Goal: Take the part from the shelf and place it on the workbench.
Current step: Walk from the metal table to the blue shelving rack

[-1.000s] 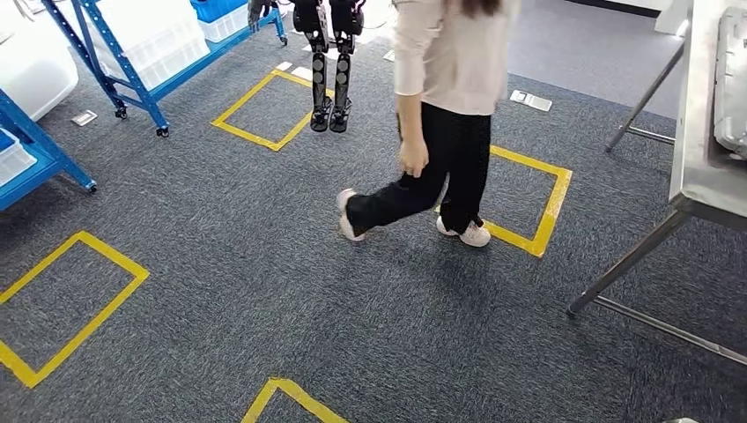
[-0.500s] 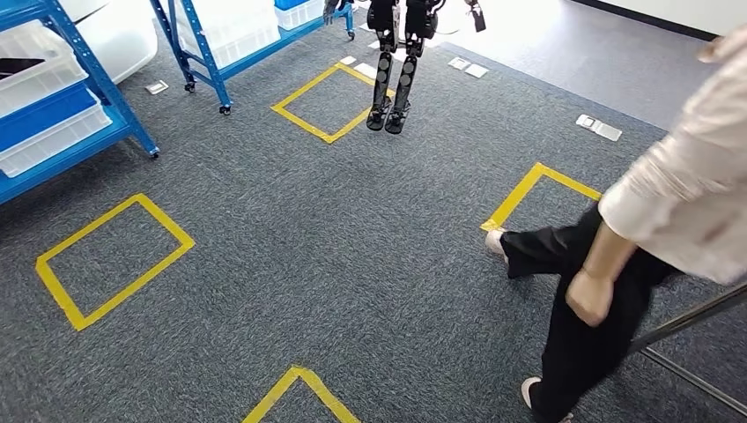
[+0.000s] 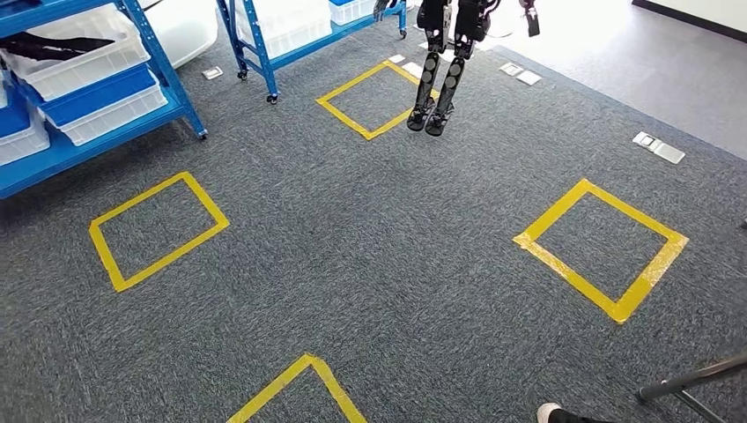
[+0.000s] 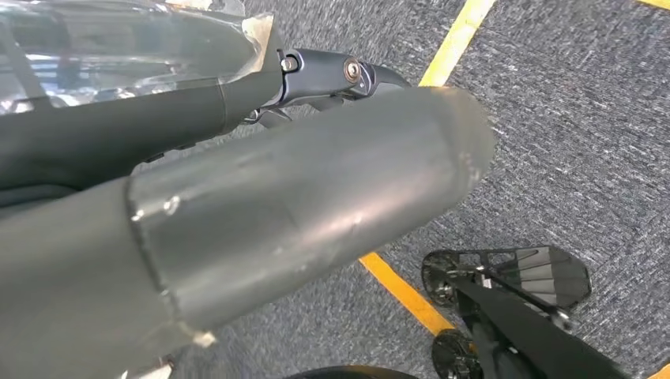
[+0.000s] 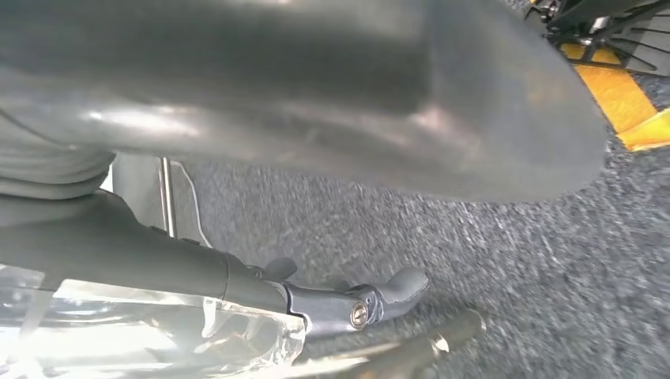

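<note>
A blue shelf (image 3: 104, 138) stands at the far left in the head view, with white bins on it. A dark, long part (image 3: 55, 43) lies in its upper white bin (image 3: 84, 63). In the left wrist view my left hand (image 4: 269, 166) hangs over the carpet with its thumb and dark fingers (image 4: 332, 75) stretched out, holding nothing. In the right wrist view my right hand (image 5: 316, 142) also hangs over the carpet with nothing in it. A metal leg (image 3: 696, 381), probably of the workbench, shows at the bottom right.
Yellow tape squares (image 3: 157, 227) mark the grey carpet. A second blue shelf (image 3: 291, 40) with white bins stands at the back. Another robot's dark legs (image 3: 438, 84) hang at the top centre. A person's shoe (image 3: 551, 412) shows at the bottom edge, right of centre.
The camera has turned left: the shelf with the part has come further into view, and the workbench and the walking person have slid out to the right.
</note>
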You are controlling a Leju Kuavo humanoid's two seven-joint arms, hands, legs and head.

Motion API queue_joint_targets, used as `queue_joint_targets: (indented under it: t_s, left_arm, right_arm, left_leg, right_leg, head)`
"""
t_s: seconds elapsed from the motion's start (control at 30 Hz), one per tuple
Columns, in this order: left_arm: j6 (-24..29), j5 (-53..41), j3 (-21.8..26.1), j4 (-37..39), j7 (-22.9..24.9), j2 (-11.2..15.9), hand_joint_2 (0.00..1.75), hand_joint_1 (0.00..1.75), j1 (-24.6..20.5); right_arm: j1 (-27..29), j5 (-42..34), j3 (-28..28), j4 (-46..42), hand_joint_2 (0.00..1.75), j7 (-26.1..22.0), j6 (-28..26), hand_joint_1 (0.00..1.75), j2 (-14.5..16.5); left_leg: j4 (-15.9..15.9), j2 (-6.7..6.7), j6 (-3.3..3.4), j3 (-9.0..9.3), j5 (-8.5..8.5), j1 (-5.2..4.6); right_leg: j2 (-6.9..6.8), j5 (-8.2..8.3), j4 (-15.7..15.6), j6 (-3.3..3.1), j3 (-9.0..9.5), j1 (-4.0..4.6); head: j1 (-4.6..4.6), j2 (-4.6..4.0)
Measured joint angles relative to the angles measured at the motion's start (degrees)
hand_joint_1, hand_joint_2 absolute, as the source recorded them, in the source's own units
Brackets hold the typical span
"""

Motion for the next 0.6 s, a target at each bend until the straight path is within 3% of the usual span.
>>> queue_joint_targets:
  t_s: [0.03,0.1,0.17,0.23,0.3,0.37,0.4,0.43,0.5,0.53,0.6]
  left_arm:
    - [0.00,-0.01,0.00,-0.01,-0.02,0.05,0.00,0.00,-0.10]
    - [0.01,-0.04,0.00,-0.01,-0.12,0.14,0.00,0.00,-0.31]
    - [0.01,-0.13,0.00,-0.01,-0.19,0.18,0.00,0.00,-0.27]
    - [0.01,-0.24,0.00,-0.01,-0.19,0.16,0.00,0.00,-0.17]
    - [-0.01,-0.31,0.00,0.00,-0.17,0.12,0.00,0.00,-0.32]
    - [-0.03,-0.36,0.00,0.00,-0.13,0.10,0.00,0.00,-0.45]
    - [-0.04,-0.37,0.00,0.01,-0.09,0.08,0.00,0.00,-0.44]
    - [-0.06,-0.37,0.00,0.01,-0.04,0.06,0.00,0.00,-0.40]
    - [-0.08,-0.37,0.00,0.01,0.00,-0.01,0.00,0.00,-0.34]
    - [-0.09,-0.37,0.00,0.01,0.01,-0.04,0.00,0.00,-0.33]
    - [-0.09,-0.37,0.00,0.01,0.01,-0.05,0.00,0.00,-0.33]
  right_arm:
    - [-0.05,-0.01,0.03,0.01,0.00,0.00,0.00,0.00,0.04]
    - [-0.12,-0.02,0.08,0.02,0.00,0.05,-0.01,0.00,0.13]
    - [-0.27,-0.04,0.11,0.01,0.00,0.14,-0.02,0.00,0.20]
    - [-0.39,-0.06,0.15,-0.01,0.00,0.16,-0.04,0.00,0.25]
    - [-0.24,-0.08,0.16,0.01,0.00,0.17,-0.04,0.00,0.28]
    - [0.06,-0.10,0.16,0.02,0.00,0.26,-0.07,0.00,0.30]
    - [0.16,-0.10,0.16,0.02,0.00,0.29,-0.09,0.00,0.27]
    - [0.21,-0.10,0.16,0.02,0.00,0.33,-0.11,0.00,0.24]
    - [0.19,-0.09,0.16,0.00,0.00,0.33,-0.15,0.00,0.20]
    - [0.16,-0.09,0.16,0.00,0.00,0.33,-0.15,0.00,0.19]
    - [0.16,-0.09,0.16,0.00,0.00,0.33,-0.15,0.00,0.19]
  left_leg:
    - [-3.19,1.06,0.41,1.67,1.05,-0.40]
    - [-6.10,2.05,0.88,2.96,1.57,-1.03]
    - [-6.76,0.75,1.12,3.05,2.03,-0.94]
    - [-7.88,-0.42,1.41,3.60,2.76,-0.53]
    - [-8.40,-1.64,1.60,3.85,3.19,-0.25]
    - [-8.37,-3.20,1.66,3.76,3.30,-0.15]
    - [-8.33,-4.00,1.58,3.76,3.32,-0.09]
    - [-8.25,-4.80,1.42,3.77,3.33,0.02]
    - [-7.97,-6.08,0.97,3.77,3.25,0.33]
    - [-7.85,-6.43,0.80,3.75,3.19,0.44]
    - [-7.77,-6.58,0.72,3.74,3.16,0.50]
  right_leg:
    - [-0.58,-0.14,0.00,0.03,0.13,0.22]
    - [-1.74,-0.36,-0.05,0.25,0.26,0.46]
    - [-2.62,-0.54,-0.14,0.63,0.39,0.58]
    - [-0.72,-1.67,1.65,0.94,-0.15,0.49]
    - [2.60,-4.36,7.68,0.96,-2.80,0.00]
    - [3.87,-6.44,14.07,1.29,-6.01,-0.49]
    - [4.00,-6.32,14.90,1.76,-6.59,-0.73]
    - [4.12,-5.22,13.41,2.44,-6.10,-1.02]
    - [4.68,-2.02,6.93,3.78,-3.39,-1.65]
    - [4.95,-0.91,4.46,4.19,-2.30,-1.87]
    - [5.14,-0.43,3.32,4.37,-1.78,-1.98]
  head:
    - [0.02,0.00]
    - [0.04,0.00]
    - [0.01,0.00]
    - [0.08,0.00]
    - [0.19,0.00]
    - [0.21,0.00]
    - [0.21,0.00]
    - [0.21,0.00]
    - [0.21,0.00]
    - [0.21,0.00]
    - [0.22,0.00]
